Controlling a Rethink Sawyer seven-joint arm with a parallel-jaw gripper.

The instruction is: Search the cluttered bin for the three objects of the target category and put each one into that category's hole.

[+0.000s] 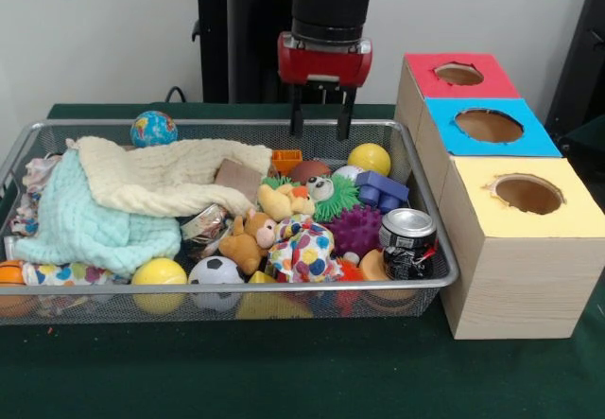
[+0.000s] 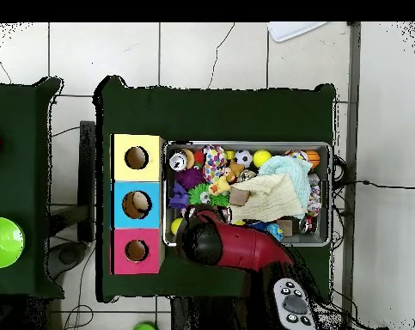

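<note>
The silver wire-mesh bin (image 1: 444, 249) is packed with toys and cloths; it also shows in the overhead view (image 2: 332, 193). My gripper (image 1: 321, 121) hangs open and empty down near table height, by the bin's far wall. In the overhead view my red arm (image 2: 236, 245) covers it. No clear plastic bottle shows plainly. A glossy crumpled thing (image 1: 203, 222) peeks from under the cloths; I cannot tell what it is. The blue-topped hole (image 1: 489, 125) is the middle one of the wooden box, right of the bin (image 2: 136, 204).
A cream cloth (image 1: 161, 178) and a mint cloth (image 1: 85, 216) cover the bin's left half. A silver can (image 1: 408, 241) stands at the front right corner. The red-topped hole (image 1: 458, 74) and the yellow-topped hole (image 1: 527, 193) flank the blue one.
</note>
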